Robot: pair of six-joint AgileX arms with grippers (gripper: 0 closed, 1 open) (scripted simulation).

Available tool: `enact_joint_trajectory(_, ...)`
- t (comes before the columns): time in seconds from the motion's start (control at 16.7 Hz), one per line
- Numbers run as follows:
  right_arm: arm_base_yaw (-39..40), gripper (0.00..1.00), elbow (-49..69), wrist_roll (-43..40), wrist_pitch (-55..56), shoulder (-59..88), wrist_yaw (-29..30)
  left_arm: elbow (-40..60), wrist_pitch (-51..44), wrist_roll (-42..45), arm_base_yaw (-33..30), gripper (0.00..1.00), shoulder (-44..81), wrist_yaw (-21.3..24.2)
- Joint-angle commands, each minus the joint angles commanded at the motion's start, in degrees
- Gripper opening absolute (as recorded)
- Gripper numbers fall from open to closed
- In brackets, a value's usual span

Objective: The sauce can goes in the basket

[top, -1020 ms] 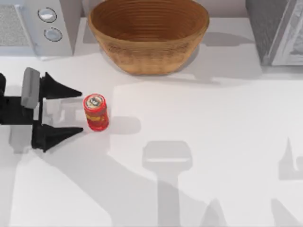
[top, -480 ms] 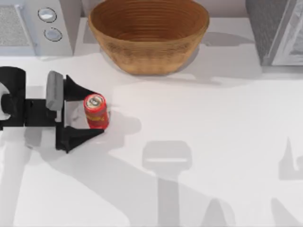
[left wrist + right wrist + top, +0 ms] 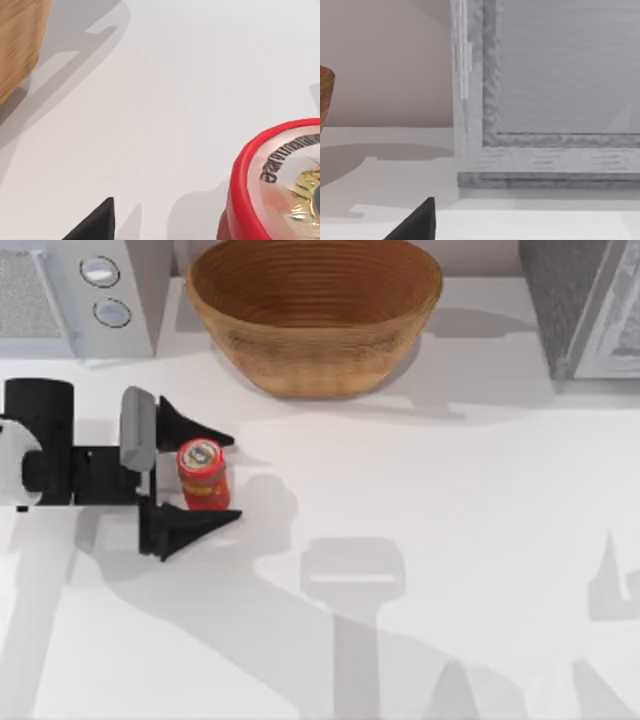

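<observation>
The sauce can [image 3: 203, 475] stands upright on the white table [image 3: 430, 500], in the left half of the top view, its silver-grey round top facing up and its red body with a yellow-orange band below. It sits between the two black fingers [image 3: 190, 426] of the left gripper [image 3: 222, 478], which reaches in from the table's left edge; the fingers are spread to either side of the can, one on its far side and one on its near side, each just beside the can, and contact cannot be told from above. In the left wrist view the can [image 3: 280, 185] appears close up at one edge, its red rim and printed lid visible, with one black fingertip [image 3: 97, 222] showing apart from it and a part of the basket [image 3: 17, 45] at the opposite corner. The basket [image 3: 314, 315], a wide woven wicker bowl, rests at the back of the table, beyond the can and to its right, well apart from it. A grey appliance with two round dials [image 3: 90, 290] stands at the back left, another grey appliance [image 3: 585, 305] at the back right. In the right wrist view one black fingertip [image 3: 417, 222] shows before that grey appliance [image 3: 550, 100]; the right gripper's finger state cannot be told.
</observation>
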Motion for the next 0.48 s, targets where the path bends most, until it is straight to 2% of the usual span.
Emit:
enact_joint_trajectory(0.12, 0.0, 1.0, 0.0, 0.0, 0.0, 0.0, 0.0, 0.0, 0.0, 0.0, 0.0, 1.0, 0.0, 0.0)
enact_joint_trajectory(0.48, 0.0, 1.0, 0.0, 0.0, 0.0, 0.0, 0.0, 0.0, 0.0, 0.0, 0.0, 0.55, 0.0, 0.0)
